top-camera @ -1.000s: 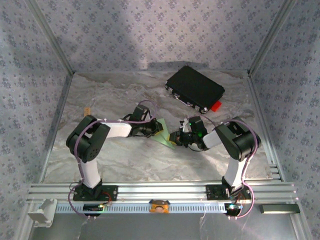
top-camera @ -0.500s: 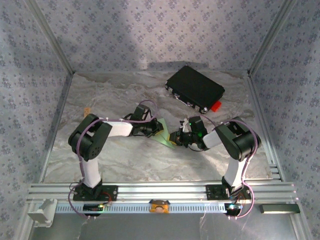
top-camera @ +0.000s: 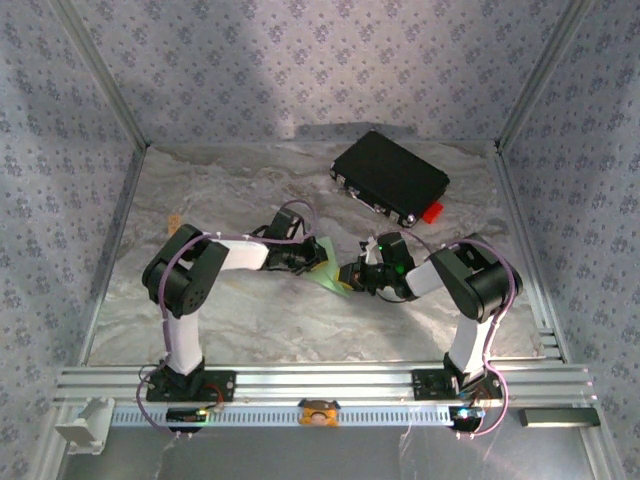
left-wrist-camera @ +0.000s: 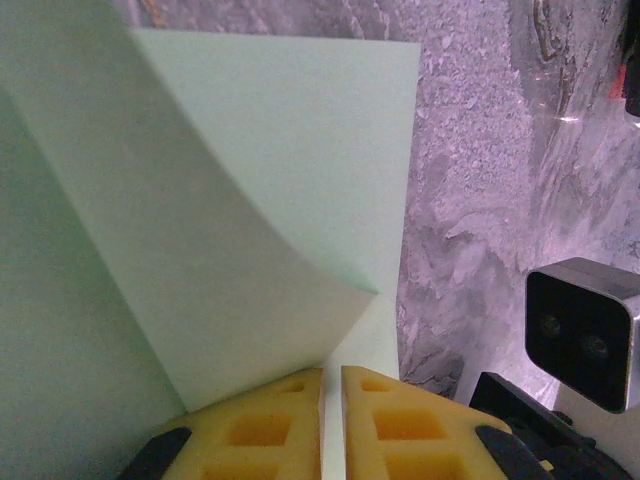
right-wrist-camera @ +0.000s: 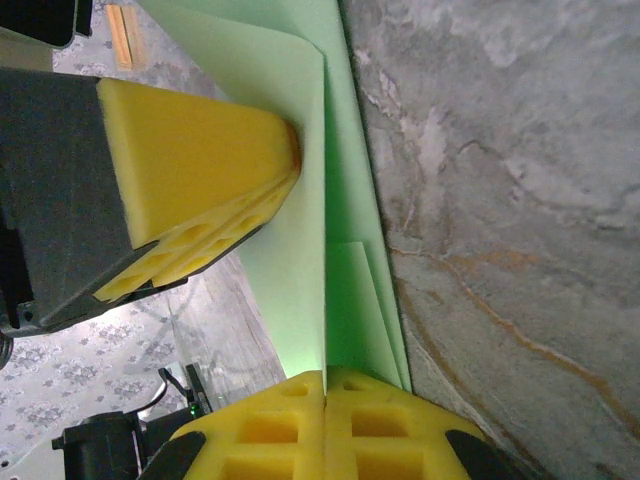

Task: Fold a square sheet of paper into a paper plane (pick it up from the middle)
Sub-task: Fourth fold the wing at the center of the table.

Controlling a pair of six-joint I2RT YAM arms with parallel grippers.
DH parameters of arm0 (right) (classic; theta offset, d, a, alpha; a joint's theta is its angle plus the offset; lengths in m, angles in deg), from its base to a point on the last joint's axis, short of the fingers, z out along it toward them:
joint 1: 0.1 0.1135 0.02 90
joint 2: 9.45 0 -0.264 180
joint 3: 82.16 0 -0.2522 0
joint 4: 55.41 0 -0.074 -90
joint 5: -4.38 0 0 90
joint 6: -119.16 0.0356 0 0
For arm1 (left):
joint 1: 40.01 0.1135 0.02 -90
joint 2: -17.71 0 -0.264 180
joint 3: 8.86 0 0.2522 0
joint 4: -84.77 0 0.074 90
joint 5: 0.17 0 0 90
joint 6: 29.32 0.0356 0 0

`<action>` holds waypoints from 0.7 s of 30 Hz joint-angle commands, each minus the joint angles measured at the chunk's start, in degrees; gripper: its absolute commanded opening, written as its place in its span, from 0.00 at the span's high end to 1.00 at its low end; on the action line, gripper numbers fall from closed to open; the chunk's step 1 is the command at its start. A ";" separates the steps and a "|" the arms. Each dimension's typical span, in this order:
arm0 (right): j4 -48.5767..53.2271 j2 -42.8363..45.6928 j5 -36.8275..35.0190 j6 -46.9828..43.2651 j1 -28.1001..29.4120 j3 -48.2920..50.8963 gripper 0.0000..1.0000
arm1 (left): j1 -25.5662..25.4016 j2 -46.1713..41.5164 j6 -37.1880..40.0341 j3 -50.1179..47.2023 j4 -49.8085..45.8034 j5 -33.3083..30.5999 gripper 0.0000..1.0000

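The square sheet of paper [top-camera: 327,262] is pale green and sits between the two arms at mid-table. In the left wrist view the sheet [left-wrist-camera: 250,200] has one flap folded over diagonally. My left gripper [left-wrist-camera: 332,372] is slightly open at the sheet's near edge, which runs up through the slit between the yellow pads. My right gripper [right-wrist-camera: 326,374] is shut on a standing layer of the sheet [right-wrist-camera: 295,200], with more folded layers lying to its right on the table. The left gripper's yellow pads [right-wrist-camera: 200,170] touch the same sheet further up. From above, the left gripper [top-camera: 308,258] and the right gripper [top-camera: 350,276] almost meet.
A black rectangular case [top-camera: 390,178] lies at the back right with a small red tab [top-camera: 432,212] at its near corner. A small tan piece [top-camera: 174,221] lies by the left wall. The marbled tabletop [top-camera: 250,320] is walled on three sides.
The left arm's elbow has swung slightly to the right. Both grippers and the paper have stayed in place.
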 commanded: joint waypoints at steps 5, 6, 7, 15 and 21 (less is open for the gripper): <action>5.19 -0.64 -3.48 -0.53 -0.06 0.18 0.94 | 0.38 2.19 2.74 2.02 -4.51 0.03 0.88; 5.44 -0.37 -3.57 -0.64 0.02 0.18 0.92 | 0.32 2.32 2.96 2.19 -5.11 0.12 0.88; 5.76 -0.02 -3.64 -0.69 0.06 0.18 0.91 | 0.38 2.37 3.18 2.22 -5.42 0.02 0.88; 13.92 5.26 -4.15 -4.70 0.54 -0.46 0.78 | 0.35 2.60 3.72 2.46 -6.33 0.00 0.89; 21.98 8.42 -6.04 -9.24 0.66 -0.41 0.75 | 0.37 2.58 3.74 2.44 -6.35 0.07 0.89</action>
